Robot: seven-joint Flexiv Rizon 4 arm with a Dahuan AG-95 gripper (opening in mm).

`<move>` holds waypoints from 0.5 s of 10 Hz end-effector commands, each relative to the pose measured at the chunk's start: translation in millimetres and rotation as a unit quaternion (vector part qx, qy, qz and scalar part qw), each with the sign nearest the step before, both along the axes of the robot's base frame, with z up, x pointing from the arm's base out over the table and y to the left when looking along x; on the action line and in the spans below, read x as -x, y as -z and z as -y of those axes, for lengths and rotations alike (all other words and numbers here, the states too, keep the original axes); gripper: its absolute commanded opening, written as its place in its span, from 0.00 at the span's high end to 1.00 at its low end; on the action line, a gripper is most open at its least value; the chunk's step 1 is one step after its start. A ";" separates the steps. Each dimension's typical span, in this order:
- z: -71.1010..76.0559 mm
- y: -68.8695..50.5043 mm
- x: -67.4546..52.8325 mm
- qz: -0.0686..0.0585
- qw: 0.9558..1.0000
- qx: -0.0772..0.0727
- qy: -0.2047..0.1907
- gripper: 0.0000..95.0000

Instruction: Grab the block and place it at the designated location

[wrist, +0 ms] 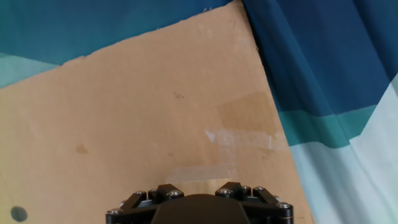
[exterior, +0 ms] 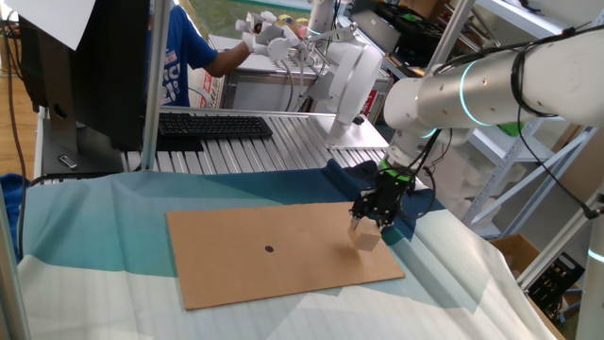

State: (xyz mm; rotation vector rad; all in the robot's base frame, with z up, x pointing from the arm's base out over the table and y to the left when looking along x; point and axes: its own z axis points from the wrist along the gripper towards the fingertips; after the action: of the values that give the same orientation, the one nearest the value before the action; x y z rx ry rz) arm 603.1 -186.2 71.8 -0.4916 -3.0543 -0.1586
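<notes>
The block [exterior: 366, 238] is a small light-tan wooden cube on the right part of the brown cardboard sheet [exterior: 255, 274]. My gripper [exterior: 372, 224] hangs straight over it, with its dark fingertips at the cube's top. The fixed view does not show whether the fingers grip the cube or how wide they stand. The designated location is a small dark dot [exterior: 269, 250] near the sheet's middle, well left of the block. In the hand view the dot [wrist: 18, 213] sits at the bottom left of the cardboard [wrist: 155, 112]. The gripper's black fingers show there too, and the block's light top edge is visible between them.
Blue and teal cloth [exterior: 85, 236] covers the table around the sheet. A black keyboard [exterior: 212, 125] lies on a roller track at the back. A person in blue [exterior: 184, 57] stands behind. A cardboard box [exterior: 517, 253] sits at the lower right.
</notes>
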 end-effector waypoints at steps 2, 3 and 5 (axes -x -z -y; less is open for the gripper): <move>-0.4 -0.1 2.4 0.010 1.000 -0.006 -0.028 1.00; -0.4 -0.1 2.4 0.008 1.000 -0.006 -0.027 1.00; -0.4 -0.1 2.4 0.003 1.000 -0.008 -0.016 1.00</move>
State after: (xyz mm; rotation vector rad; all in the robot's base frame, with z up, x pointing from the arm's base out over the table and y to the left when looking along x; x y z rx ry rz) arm 600.6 -185.7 72.0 -0.4011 -3.0679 -0.1928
